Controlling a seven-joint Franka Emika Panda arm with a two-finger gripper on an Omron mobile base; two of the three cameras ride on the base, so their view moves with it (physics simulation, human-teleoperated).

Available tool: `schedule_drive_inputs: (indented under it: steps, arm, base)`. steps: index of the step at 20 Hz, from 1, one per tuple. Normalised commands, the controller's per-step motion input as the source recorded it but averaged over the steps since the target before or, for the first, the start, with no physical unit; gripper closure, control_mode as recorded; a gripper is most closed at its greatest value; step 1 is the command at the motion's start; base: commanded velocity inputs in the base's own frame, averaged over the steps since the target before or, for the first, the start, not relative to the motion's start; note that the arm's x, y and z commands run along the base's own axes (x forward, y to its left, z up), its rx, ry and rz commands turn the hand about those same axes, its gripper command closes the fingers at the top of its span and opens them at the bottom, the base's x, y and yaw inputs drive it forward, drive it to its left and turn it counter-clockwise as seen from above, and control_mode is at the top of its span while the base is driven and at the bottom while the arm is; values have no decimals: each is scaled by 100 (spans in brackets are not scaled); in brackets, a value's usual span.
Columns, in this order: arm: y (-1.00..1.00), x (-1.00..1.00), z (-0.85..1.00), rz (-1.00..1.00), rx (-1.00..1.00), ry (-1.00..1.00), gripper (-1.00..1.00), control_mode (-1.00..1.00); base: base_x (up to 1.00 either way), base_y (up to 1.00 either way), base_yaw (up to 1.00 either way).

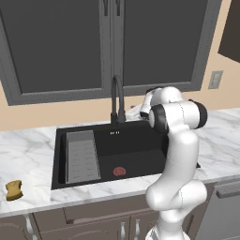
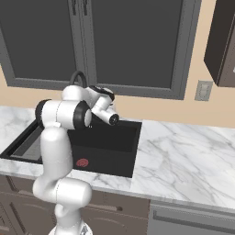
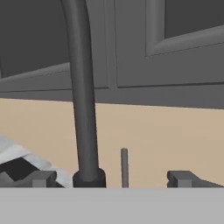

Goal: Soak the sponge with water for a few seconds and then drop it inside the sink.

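The yellow-brown sponge (image 1: 14,190) lies on the marble counter far left of the sink (image 1: 136,140), near the front edge. The sink is a black basin with a tall arched faucet (image 1: 117,101). My white hand (image 1: 146,104) hovers at the basin's back rim, just right of the faucet and far from the sponge. In the hand view my gripper (image 3: 111,180) is open and holds nothing. Its fingertips (image 3: 41,178) stand wide either side of the faucet's pipe (image 3: 83,109) and a thin grey lever (image 3: 124,168). Water is out of view.
A grey ribbed rack (image 1: 82,156) fills the basin's left part, and a red-ringed drain (image 1: 120,171) sits in its floor. Dark cabinet doors (image 1: 70,42) hang above the beige wall. A wall outlet (image 1: 215,79) is at the right. Marble counter (image 2: 183,156) stretches right of the sink.
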Motion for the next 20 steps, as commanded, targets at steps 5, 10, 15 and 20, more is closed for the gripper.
schedule_drive_inputs:
  steps: [5,10,15,20]
  arm:
    - [1,23,-9,-6,0,0,-100,-100]
    - [0,23,-19,-5,0,0,-100,-100]
    - [2,24,-23,-3,0,0,-100,-100]
    - [3,18,-16,0,0,0,-100,-100]
  base:
    - [0,0,0]
    - [0,0,0]
    - [0,0,0]
    - [0,0,0]
